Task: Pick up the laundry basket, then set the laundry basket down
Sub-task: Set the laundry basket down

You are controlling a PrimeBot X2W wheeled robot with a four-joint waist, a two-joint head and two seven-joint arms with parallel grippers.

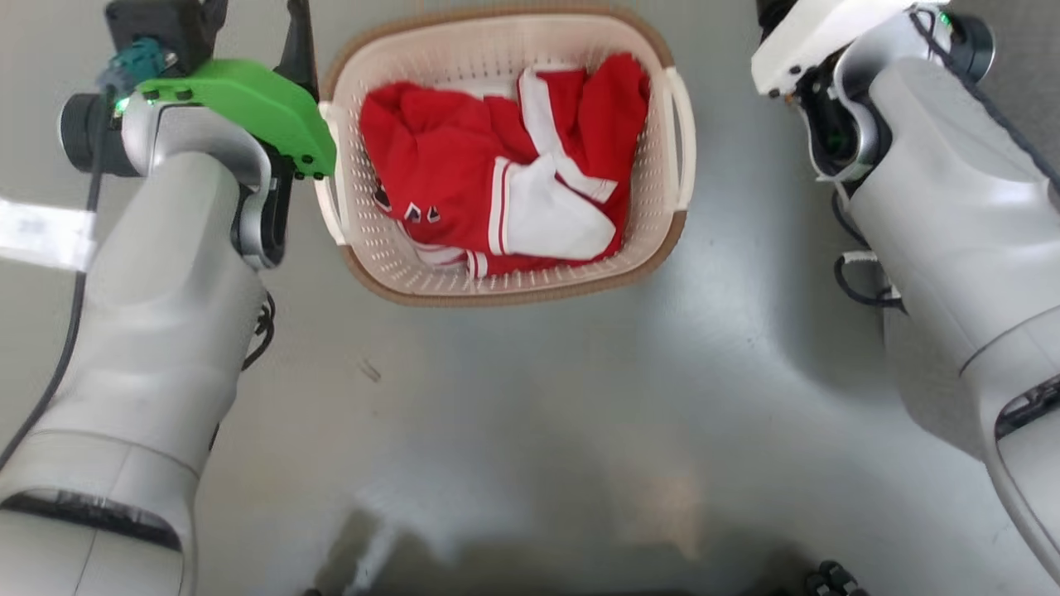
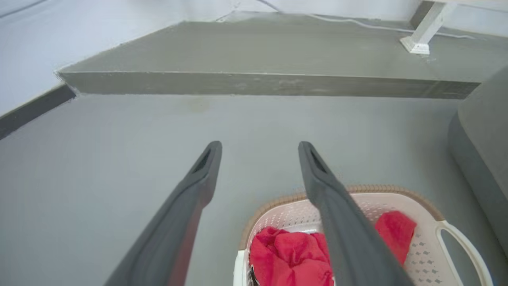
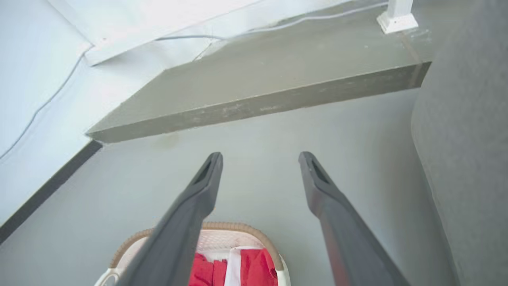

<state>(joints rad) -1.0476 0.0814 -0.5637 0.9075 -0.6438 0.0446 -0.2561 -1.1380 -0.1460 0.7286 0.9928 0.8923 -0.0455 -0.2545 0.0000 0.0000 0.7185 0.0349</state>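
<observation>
The laundry basket (image 1: 389, 265) stands on the grey floor (image 1: 530, 414) at 12 o'clock in the head view, its brown woven-look rim running round cream perforated walls. A crumpled red and white garment (image 1: 497, 182) lies inside it. One white handle (image 1: 683, 149) loops out at the basket's 3 o'clock. The handle at its 9 o'clock (image 1: 330, 207) is partly covered by the green wrist cover (image 1: 248, 108) of the left arm, and whether the two touch cannot be told.

The left forearm (image 1: 166, 331) rises from 7 o'clock to that side of the basket. The right forearm (image 1: 952, 207) comes in from 4 o'clock, and its white wrist cover (image 1: 820, 33) sits at the basket's 2 o'clock, with bare floor between it and the handle.

In the left wrist view the left gripper (image 2: 258, 147) has its jaws spread wide with nothing between them. The basket (image 2: 420, 254) lies at 5 o'clock there, below and behind one finger. In the right wrist view the right gripper (image 3: 260, 157) is likewise spread and empty, with the basket's rim (image 3: 238, 227) at 6 o'clock behind the other finger.

Farther out, a raised grey step (image 2: 258, 83) crosses at 12 o'clock, a white post foot (image 2: 416, 43) stands on it at 1 o'clock, and a grey upholstered edge (image 2: 480, 159) fills 3 o'clock. A white tag is on the left arm's cable at 9 o'clock in the head view.
</observation>
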